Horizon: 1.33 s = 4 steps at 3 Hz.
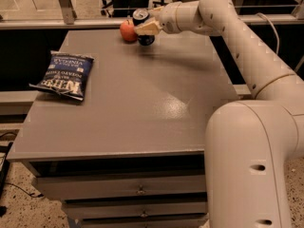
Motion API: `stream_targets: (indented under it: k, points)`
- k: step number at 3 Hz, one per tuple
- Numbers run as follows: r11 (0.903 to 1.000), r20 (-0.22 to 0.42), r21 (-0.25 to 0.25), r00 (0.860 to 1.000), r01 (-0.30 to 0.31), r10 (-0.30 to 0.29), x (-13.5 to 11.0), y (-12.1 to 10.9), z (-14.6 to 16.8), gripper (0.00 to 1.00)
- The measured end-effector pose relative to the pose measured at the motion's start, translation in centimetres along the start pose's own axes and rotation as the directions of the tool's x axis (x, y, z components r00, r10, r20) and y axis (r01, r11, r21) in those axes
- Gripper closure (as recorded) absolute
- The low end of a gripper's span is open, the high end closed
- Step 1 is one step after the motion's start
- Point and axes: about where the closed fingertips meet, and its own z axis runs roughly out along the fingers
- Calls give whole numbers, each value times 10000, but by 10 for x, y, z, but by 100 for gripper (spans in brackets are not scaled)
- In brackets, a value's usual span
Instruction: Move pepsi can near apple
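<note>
Drawers [140, 190]: stacked under the table's near edge, well nearer the camera than the gripper.
Table [142, 103]: grey top, stretching from the drawers back to where the gripper sits.
Bag [64, 75]: dark blue, lying flat by the table's side edge, well apart from the gripper and nearer the camera.
Arm [247, 46]: white, reaching from the bulky near segment back to the gripper.
Gripper [144, 28]: at the table's far end, letting go of the can, one pale finger across its front.
Can [141, 17]: at the gripper, slightly tilted, silver top up.
Apple [128, 31]: red-orange, on the table just beside the gripper's tip and the can, on the side away from the arm.
</note>
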Motion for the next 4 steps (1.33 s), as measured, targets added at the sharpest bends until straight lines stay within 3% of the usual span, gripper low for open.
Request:
stream_targets:
  k: [1,3,4]
  points:
    - [9999,-55,-33,9999,-143,142,3,0,1,4]
    - [9997,-90,-68,9997,-245,244,6,1,2,0]
    - [9993,175,85,9992,-351,349,3,-9,-15,0]
